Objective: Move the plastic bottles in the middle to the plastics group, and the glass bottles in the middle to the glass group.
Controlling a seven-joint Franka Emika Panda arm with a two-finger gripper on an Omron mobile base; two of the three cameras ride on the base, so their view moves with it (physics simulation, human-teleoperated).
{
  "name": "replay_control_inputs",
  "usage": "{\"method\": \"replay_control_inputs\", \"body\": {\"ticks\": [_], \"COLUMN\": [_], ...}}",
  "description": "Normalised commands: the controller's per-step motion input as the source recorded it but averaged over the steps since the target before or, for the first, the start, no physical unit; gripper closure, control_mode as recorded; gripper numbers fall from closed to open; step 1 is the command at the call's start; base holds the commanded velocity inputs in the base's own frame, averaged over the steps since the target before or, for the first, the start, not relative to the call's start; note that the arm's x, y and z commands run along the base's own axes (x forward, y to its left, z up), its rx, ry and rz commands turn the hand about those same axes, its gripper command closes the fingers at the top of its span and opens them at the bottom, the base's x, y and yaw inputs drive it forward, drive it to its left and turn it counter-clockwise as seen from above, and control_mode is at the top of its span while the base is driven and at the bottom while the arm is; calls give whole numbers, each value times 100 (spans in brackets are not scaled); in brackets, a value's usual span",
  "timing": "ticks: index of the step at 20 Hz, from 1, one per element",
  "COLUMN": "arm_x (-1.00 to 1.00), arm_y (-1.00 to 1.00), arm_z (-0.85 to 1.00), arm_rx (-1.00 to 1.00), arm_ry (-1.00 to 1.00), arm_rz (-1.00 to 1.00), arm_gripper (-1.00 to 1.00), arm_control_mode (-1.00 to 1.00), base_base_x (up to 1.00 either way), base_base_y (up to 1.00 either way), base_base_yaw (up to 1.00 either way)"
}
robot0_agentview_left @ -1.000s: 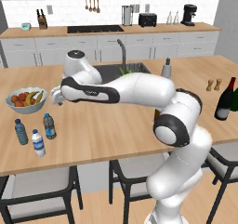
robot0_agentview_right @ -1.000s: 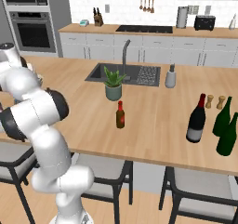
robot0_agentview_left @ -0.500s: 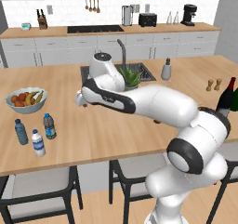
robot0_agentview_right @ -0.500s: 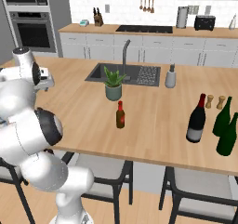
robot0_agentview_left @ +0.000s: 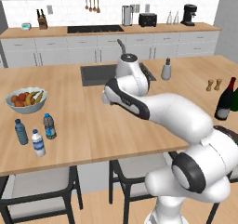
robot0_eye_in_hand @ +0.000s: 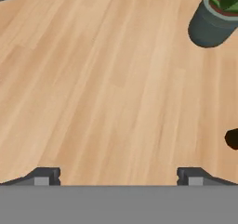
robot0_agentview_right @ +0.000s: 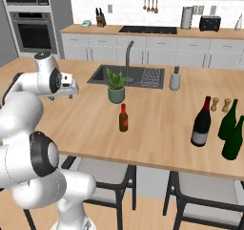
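pincer: my gripper (robot0_eye_in_hand: 118,175) wide, holding nothing, over bare counter (robot0_eye_in_hand: 107,79) | plastics: grey water bottle (robot0_agentview_left: 49,126) beside blue bottle (robot0_agentview_left: 21,131) and blue-capped white bottle (robot0_agentview_left: 38,142) | glass: wine bottle (robot0_agentview_right: 201,122) near green bottles (robot0_agentview_right: 232,132); brown bottle (robot0_agentview_right: 124,118) mid-counter by plant pot (robot0_agentview_right: 116,86)

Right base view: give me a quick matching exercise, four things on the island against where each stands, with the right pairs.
Things:
1. small brown bottle
2. tall dark wine bottle
3. potted plant
4. tool

Places:
A. near the counter's right end, left of the green bottles
B. over the wood at the left, jaws open, holding nothing
C. beside the sink, at its front edge
D. mid-counter, in front of the plant

Pairs: 1-D, 2-A, 3-C, 4-B
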Motion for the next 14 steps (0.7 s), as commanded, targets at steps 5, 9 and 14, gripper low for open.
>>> {"method": "replay_control_inputs", "body": {"ticks": [5,9,14], "arm_x": [6,3,0], "arm_y": [-98,-100,-100], "arm_z": [0,5,14], "arm_rx": [-4,-2,0], "arm_ry": [9,15,12], "arm_rz": [-29,-36,-40], "arm_gripper": [-100,-100,-100], "arm_control_mode": [-100,-100,-100], "base_base_x": [0,0,0], "base_base_y": [0,0,0], "base_base_yaw": [0,0,0]}}
